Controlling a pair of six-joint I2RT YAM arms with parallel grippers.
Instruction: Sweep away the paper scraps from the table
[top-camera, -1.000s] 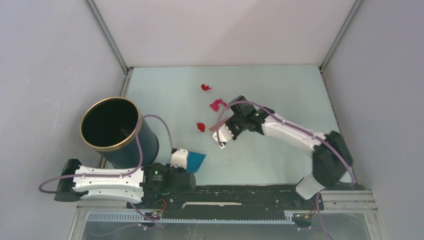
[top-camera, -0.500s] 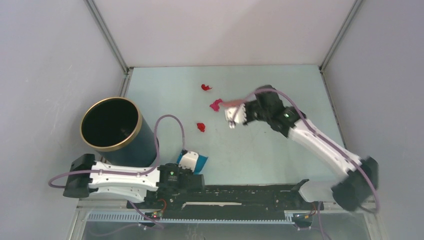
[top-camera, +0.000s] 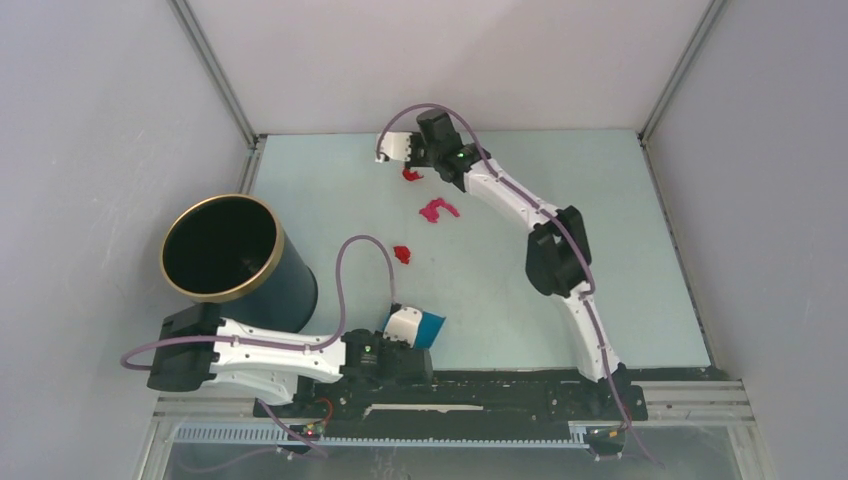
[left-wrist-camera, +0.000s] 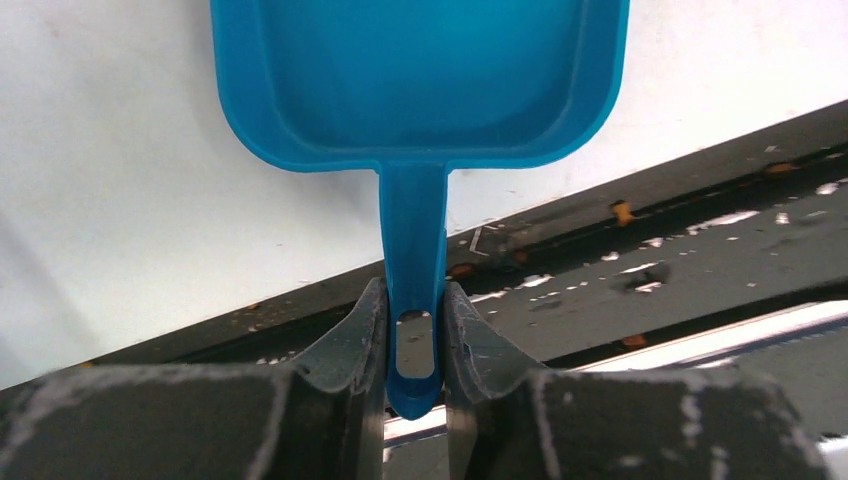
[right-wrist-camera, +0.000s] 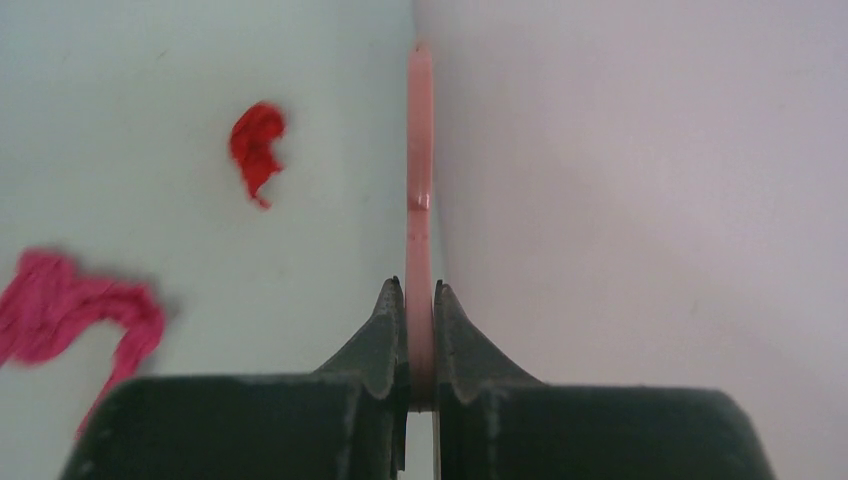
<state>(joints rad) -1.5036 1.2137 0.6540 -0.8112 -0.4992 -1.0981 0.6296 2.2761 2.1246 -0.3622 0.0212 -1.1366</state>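
Since the sweep needs somewhere to end, the bin (top-camera: 220, 248) stood upright at the left of the table (top-camera: 620, 260), its mouth open. Right of it, by the front rail (top-camera: 500, 385), the left gripper (left-wrist-camera: 413, 290) was closed on the dustpan (left-wrist-camera: 420, 80). Its jaws were pinched nearly together with only the thin handle between them. What I saw of the pan was empty. Its mouth faced out over the table, away from the rail, ready to catch what got pushed my way. It sat well apart from the paper, and I could not tell whether it touched the table.

Three scraps lay in a loose line running away from the pan: a red one (top-camera: 402, 254) nearest, a magenta one (top-camera: 437, 209) in the middle and a second red one (top-camera: 411, 175) near the back wall (top-camera: 450, 60).

The right gripper (right-wrist-camera: 418, 290) was clamped tight on the pink brush (right-wrist-camera: 419, 180). I saw the brush only edge-on, so its bristles were hidden from me. That arm stretched out to the back wall, just beyond the farthest scrap. I judged the stroke had to start behind the paper and draw it toward the pan.
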